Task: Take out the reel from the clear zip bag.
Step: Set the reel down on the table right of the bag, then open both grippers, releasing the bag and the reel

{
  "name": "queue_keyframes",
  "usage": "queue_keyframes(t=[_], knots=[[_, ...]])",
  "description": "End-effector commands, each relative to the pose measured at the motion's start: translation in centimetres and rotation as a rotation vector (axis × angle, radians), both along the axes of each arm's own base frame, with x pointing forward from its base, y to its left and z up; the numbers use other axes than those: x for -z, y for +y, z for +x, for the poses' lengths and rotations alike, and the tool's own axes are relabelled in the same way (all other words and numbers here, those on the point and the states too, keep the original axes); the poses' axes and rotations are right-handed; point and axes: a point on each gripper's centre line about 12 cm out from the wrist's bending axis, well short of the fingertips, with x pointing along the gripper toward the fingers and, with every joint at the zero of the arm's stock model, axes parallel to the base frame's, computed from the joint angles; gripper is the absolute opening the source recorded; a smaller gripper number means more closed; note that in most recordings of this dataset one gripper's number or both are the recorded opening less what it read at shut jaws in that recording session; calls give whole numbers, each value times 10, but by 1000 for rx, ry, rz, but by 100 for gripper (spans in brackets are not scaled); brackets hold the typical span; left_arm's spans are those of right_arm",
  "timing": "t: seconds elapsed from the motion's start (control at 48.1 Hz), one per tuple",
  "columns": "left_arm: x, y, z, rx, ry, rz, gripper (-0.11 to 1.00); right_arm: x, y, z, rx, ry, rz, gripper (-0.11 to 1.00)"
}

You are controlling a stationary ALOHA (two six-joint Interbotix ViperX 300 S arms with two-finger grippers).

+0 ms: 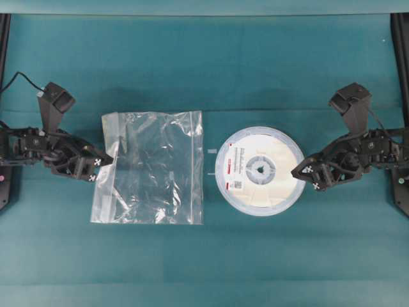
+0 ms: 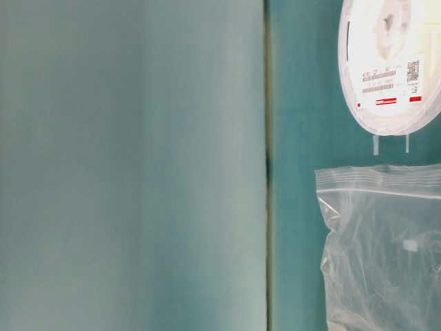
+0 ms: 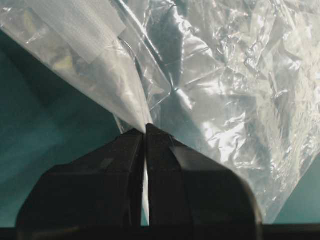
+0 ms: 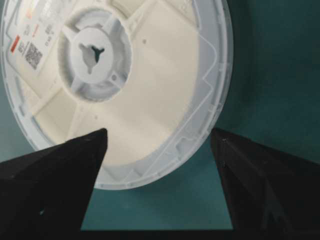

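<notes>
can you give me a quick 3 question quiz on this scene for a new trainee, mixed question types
1. True or false: the reel is inside the clear zip bag.
2. Multiple choice: what is the left gripper doing? A) open above the reel B) shut on an edge of the bag C) out of view
3. Short answer: how do the right gripper's jaws stand, and where is the reel relative to them?

Key:
1. False; the reel lies on the teal table, apart from the bag.
2. B
3. Open, with the reel's rim lying at the gap between them.
</notes>
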Motion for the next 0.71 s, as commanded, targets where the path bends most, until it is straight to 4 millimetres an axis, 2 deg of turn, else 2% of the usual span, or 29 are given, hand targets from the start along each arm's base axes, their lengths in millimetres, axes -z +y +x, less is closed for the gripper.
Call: queue_keyframes(t=[0.0,0.332,0.416,0.499,0.686], knots=[[-4,1,5,6,-23,9,-1,-7,0,6,-15,-28,-13,90],[-4,0,4,9,-21,12,0,-25,4,18,-99,-78,-74,90],[-5,0,5,9,-28,12,5,-27,4,19,-113,-67,-87,90],[-7,1,6,8,-44,15,17,-28,4,18,-128,-52,-99,90],[-8,1,7,8,-53,16,69,-30,4,19,-143,-51,-112,90]])
